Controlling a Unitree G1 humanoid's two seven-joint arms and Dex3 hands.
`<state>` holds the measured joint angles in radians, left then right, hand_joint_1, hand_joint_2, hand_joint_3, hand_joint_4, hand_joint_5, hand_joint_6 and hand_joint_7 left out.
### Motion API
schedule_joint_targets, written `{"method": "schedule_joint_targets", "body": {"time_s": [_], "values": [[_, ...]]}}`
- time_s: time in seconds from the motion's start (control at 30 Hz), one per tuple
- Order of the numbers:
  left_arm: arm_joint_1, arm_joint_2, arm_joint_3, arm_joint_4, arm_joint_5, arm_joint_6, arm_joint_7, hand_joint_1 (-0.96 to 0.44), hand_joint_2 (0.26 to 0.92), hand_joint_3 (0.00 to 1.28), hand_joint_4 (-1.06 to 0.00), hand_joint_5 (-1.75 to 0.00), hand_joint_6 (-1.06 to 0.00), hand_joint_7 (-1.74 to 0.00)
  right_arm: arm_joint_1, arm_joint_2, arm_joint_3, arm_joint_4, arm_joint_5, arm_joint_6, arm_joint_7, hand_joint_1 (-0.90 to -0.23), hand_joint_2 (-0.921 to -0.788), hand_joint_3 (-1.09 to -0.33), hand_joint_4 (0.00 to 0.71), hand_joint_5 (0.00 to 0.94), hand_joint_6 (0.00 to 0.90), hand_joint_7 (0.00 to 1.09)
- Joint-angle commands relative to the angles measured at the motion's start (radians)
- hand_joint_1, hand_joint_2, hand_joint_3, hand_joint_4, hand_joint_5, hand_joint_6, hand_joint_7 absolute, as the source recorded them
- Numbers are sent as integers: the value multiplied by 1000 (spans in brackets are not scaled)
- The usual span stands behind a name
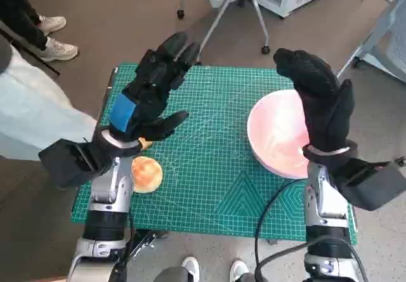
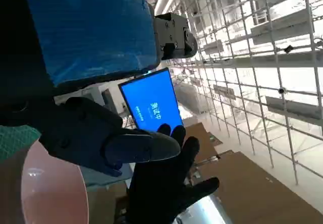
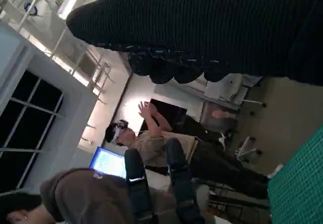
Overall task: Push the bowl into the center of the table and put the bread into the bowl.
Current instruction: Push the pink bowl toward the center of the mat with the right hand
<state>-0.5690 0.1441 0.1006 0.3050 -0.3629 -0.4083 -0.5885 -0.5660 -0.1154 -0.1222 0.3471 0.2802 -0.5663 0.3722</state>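
Note:
A pink bowl (image 1: 277,136) sits on the green cutting mat (image 1: 216,167) at the table's right side. A round golden bread roll (image 1: 146,174) lies near the mat's front left corner. My left hand (image 1: 149,91) is raised above the mat's left part, fingers spread, holding nothing; the bread is below its wrist. My right hand (image 1: 320,101) is raised upright over the bowl's right rim, fingers apart and empty. In the left wrist view the bowl's rim (image 2: 50,193) shows beyond my left hand (image 2: 86,133), with the gloved right hand (image 2: 166,183) further off.
An office chair base (image 1: 222,2) stands beyond the table. A person's shoes (image 1: 54,37) show at the far left, a white garment (image 1: 32,114) beside the table's left edge. People and a laptop (image 3: 108,161) appear in the right wrist view.

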Motion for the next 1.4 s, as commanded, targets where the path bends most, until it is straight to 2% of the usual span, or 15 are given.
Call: {"method": "schedule_joint_targets", "body": {"time_s": [0.03, 0.8, 1.1, 1.23, 1.3, 1.4], "values": [[-2, -8, 8, 8, -11, -8, -6, -540, 921, 396, -106, -6, 1, -359, 27, 4, -7, 1, 6, 5, 1, -645, -921, -730, 238, 3, 68, 594], [-6, -11, 14, 10, -28, 10, -23, -550, 921, 392, -104, -4, 1, -359, 25, 10, -6, -10, -17, 1, -22, -640, -921, -730, 239, 2, 76, 580], [5, -12, 20, 3, -31, 5, -29, -549, 921, 390, -104, -4, 1, -357, 27, 11, -4, -6, -16, -4, -21, -646, -921, -730, 239, 1, 77, 576], [12, -15, 19, -5, -32, 5, -26, -545, 921, 389, -105, -4, 1, -357, 35, -9, -20, -2, 1, -9, -4, -656, -921, -726, 241, 2, 80, 574], [14, -16, 20, -6, -34, 6, -26, -544, 921, 390, -105, -4, 1, -358, 37, -32, -42, 15, 19, -18, 13, -660, -921, -719, 245, 3, 94, 556], [17, -16, 23, -4, -36, 3, -27, -543, 921, 390, -106, -5, 1, -368, 27, -77, -100, 95, 39, -57, 27, -667, -921, -706, 258, 5, 127, 503]]}}
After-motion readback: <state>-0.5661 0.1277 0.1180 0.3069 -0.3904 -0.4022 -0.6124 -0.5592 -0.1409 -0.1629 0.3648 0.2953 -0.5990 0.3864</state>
